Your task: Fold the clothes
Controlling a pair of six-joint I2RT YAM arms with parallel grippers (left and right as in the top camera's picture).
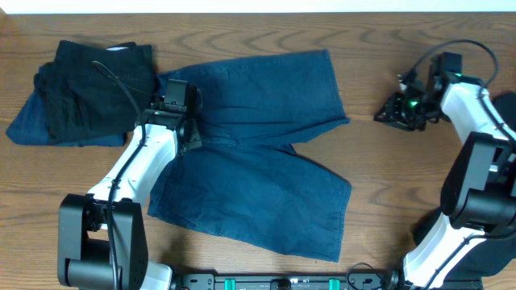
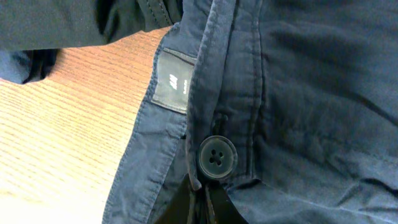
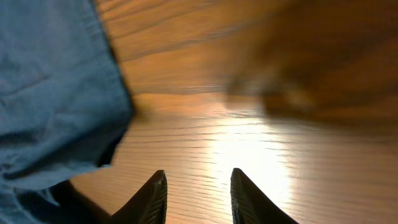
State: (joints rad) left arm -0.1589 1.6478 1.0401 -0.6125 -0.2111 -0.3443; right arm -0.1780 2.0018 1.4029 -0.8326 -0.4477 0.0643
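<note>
Dark blue denim shorts [image 1: 258, 153] lie spread flat on the wooden table, waistband to the left and two wide legs to the right. My left gripper [image 1: 189, 133] is at the waistband, shut on the fabric edge just below the button [image 2: 217, 157]; in the left wrist view its gripper [image 2: 202, 205] sits near the grey label [image 2: 172, 82]. Off to the right my right gripper [image 1: 401, 113] hovers over bare wood, open and empty. In the right wrist view the right gripper [image 3: 198, 186] is clear of the shorts' leg hem [image 3: 56, 93] at left.
A pile of other dark clothes [image 1: 89, 93], black on navy, lies at the back left beside the waistband. The table's bare wood [image 1: 403, 185] stretches right of the shorts. Both arm bases stand at the front edge.
</note>
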